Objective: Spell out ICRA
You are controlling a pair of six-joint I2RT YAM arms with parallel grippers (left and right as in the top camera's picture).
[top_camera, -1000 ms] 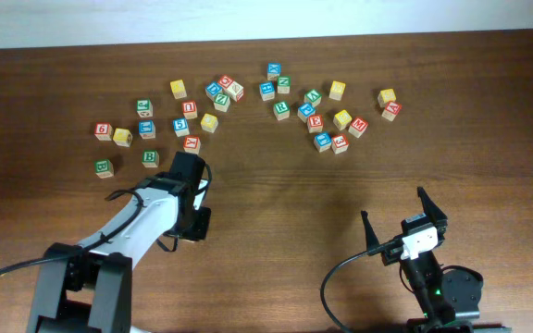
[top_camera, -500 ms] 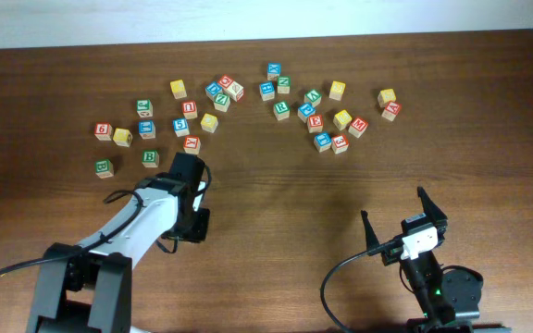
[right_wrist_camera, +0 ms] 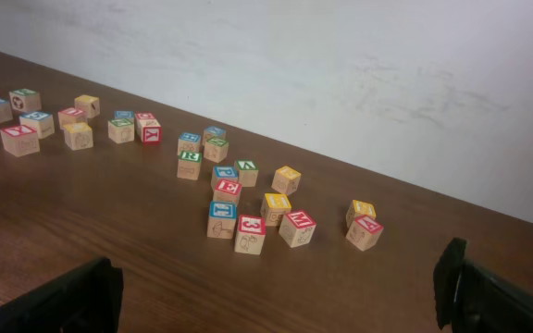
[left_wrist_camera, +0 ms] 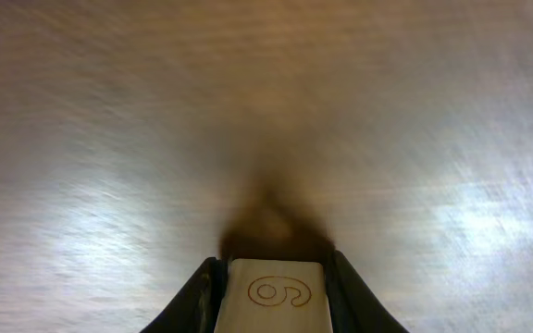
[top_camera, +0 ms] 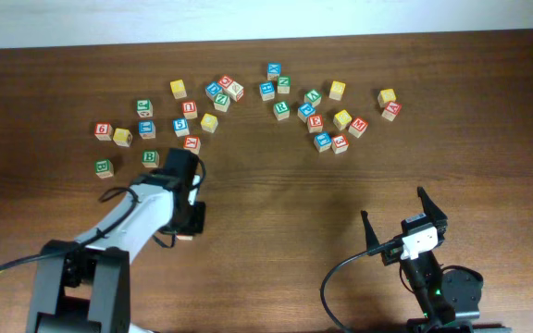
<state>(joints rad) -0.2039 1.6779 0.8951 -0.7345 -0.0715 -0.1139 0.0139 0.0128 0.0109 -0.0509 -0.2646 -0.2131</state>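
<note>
The left gripper (left_wrist_camera: 274, 265) clamps a block (left_wrist_camera: 274, 294), with bare table (left_wrist_camera: 266, 111) directly ahead of it. The right gripper (top_camera: 393, 207) stands wide open and empty.

Pale block (left_wrist_camera: 271, 294), brown-outlined figure; brown table (left_wrist_camera: 266, 111)

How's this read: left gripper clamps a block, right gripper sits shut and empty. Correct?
No. The right gripper is open, not shut; the right wrist view shows its fingers spread wide, nothing between them. The left gripper does clamp a block.
</note>
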